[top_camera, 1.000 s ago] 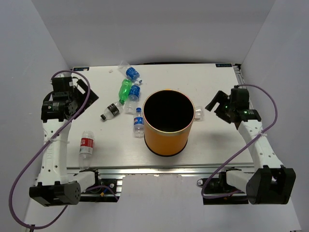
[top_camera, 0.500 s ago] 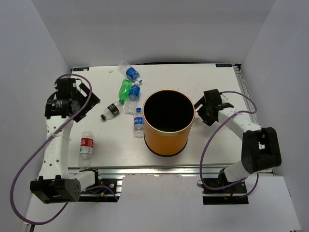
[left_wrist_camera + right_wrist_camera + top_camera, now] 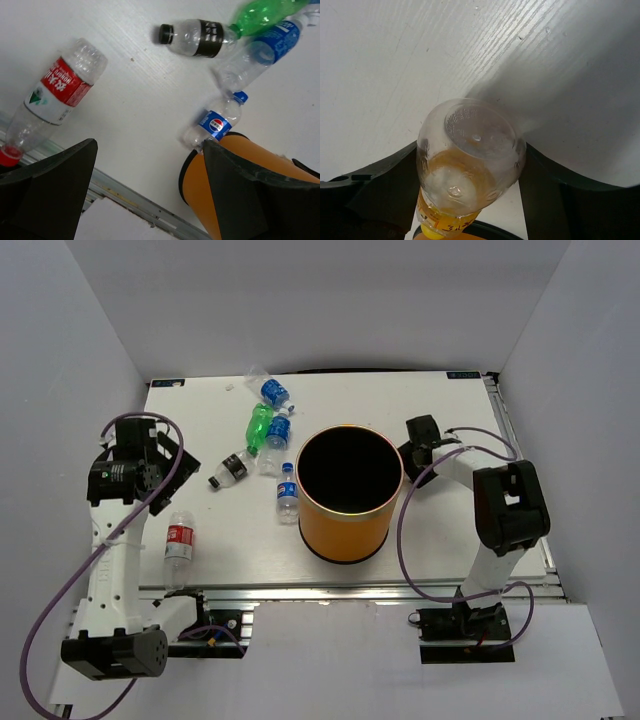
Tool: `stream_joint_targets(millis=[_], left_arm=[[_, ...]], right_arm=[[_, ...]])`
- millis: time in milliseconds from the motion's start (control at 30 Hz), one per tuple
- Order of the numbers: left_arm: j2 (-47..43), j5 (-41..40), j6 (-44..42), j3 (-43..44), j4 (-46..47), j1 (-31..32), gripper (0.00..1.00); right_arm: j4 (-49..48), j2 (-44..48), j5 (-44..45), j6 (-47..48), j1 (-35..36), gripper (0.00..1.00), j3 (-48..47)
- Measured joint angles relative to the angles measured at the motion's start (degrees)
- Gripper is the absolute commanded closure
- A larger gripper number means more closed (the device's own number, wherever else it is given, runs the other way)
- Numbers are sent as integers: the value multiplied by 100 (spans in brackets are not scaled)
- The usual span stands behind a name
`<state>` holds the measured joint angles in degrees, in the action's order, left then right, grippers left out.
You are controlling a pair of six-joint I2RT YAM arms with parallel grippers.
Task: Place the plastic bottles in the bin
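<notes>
Top external view: orange bin (image 3: 348,525) upright at the middle of the white table (image 3: 450,540), black inside. Left of it, all out on the tabletop: Pepsi bottle (image 3: 287,492) lying just beside the bin's left wall; dark-capped bottle (image 3: 229,468), green bottle (image 3: 259,426) and blue-labelled bottle (image 3: 278,432) bunched close together farther back; rearmost bottle (image 3: 272,392), also blue-labelled, near the far edge; red-labelled bottle (image 3: 179,537) on its side, well apart from the others, near the front left. Left gripper (image 3: 172,452) above the table's left side, between the red-labelled bottle and the bunch, touching neither. Left wrist view: claw released, fingers spread wide with only bare table between them. Right gripper (image 3: 412,443) just beside the bin's right rim. Right wrist view: claw grasping a clear bottle (image 3: 475,130), one finger against each flank, ribbed base turned toward the camera, yellowish tint and a yellow label at the far end, held outside the bin, over the table.
</notes>
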<state>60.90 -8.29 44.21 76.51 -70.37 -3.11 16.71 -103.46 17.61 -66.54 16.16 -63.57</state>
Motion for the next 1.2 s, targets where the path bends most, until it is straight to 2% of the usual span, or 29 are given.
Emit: stream_joint_targets(millis=[100,167,333,467,533,633,733,833,933,967,1000,1100,1200], left_arm=[[-31,-94,245,-136,-280,0,2],[-59,-122,369,-223,-428,-4,2],[-70,-201,623,-334,-592,-50,2],[-116,-138,656,-837,-608,-407,2],[-83,-42,595,-1091,-601,-758,2],[-66,170,400,-1373,-520,-1432,2],[-63,540,79,-1622,-365,-2168,2],[-39,905,-184,-1932,-205,-2601,2],[2,1126,-323,-2140,-142,-2688,2],[2,1154,-350,-2168,-138,-2695,2],[-2,1167,-369,-2175,-142,-2699,2],[-39,1163,-431,-2175,-116,-2704,2],[-92,1161,-463,-2282,-61,-2710,2]], right_arm=[[-66,52,59,203,0,76,17],[-7,144,184,463,-9,80,-70],[107,704,529,1593,-238,81,-1351],[-402,1388,608,2586,-420,82,-2649],[-717,1777,190,3119,-444,84,-2979],[-1071,2295,-688,3873,-269,81,-3152],[-1145,2728,-1587,4597,291,72,-2924],[-1239,3185,-2295,5154,881,66,-2068],[-955,3375,-2907,5687,1185,38,-1499],[-804,3370,-3134,5888,1261,22,-1423],[-697,3362,-3283,5998,1294,11,-1416],[-474,3368,-3893,6467,1375,11,-1423],[-321,3407,-4065,6758,1397,11,-1423]])
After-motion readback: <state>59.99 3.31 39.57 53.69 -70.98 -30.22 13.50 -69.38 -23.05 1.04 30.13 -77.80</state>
